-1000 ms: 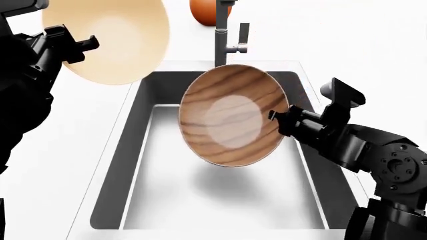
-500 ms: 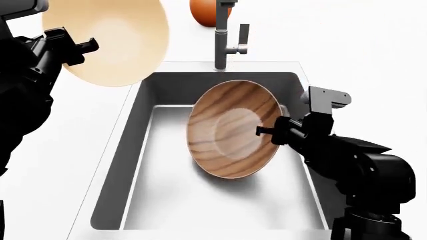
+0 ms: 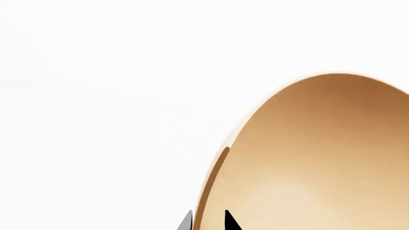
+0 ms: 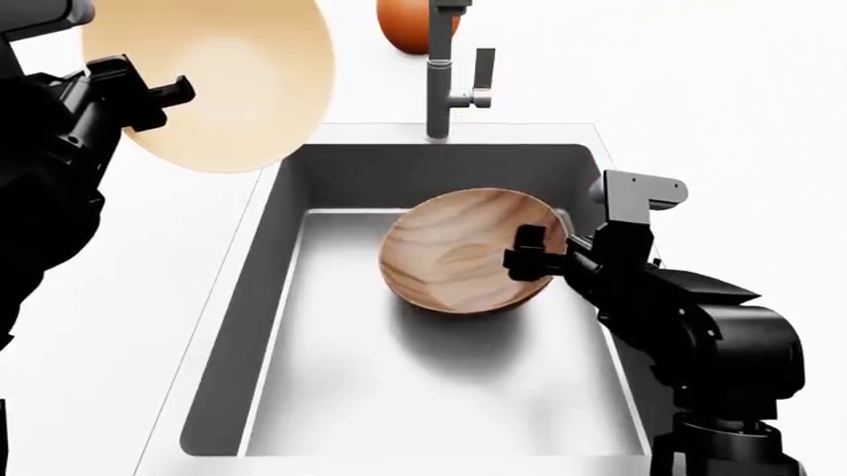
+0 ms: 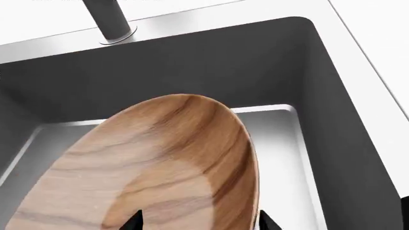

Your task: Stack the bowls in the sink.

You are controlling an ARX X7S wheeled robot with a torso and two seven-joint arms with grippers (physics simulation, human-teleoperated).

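The cream-beige bowl [image 4: 212, 79] hangs tilted over the white counter, left of the sink [image 4: 331, 397]. My left gripper [image 4: 179, 89] is shut on its rim; the left wrist view shows both fingertips pinching that rim [image 3: 208, 223] and the bowl's inside [image 3: 319, 158]. The dark wood bowl [image 4: 463, 248] lies low in the back of the sink, nearly level, opening up. My right gripper [image 4: 526, 253] straddles its right rim with jaws wide apart. In the right wrist view [image 5: 201, 223] one fingertip is inside the wood bowl [image 5: 160, 163] and one outside.
The steel faucet [image 4: 443, 79] stands at the sink's back edge, and its base shows in the right wrist view [image 5: 112, 21]. An orange-red round object [image 4: 404, 25] sits behind it. The sink's dark walls [image 5: 255, 67] surround the wood bowl. White counter lies on both sides.
The wood bowl has come down from a steep tilt to nearly level, lower in the sink. My right jaws have spread apart. My left arm and the cream bowl have not moved.
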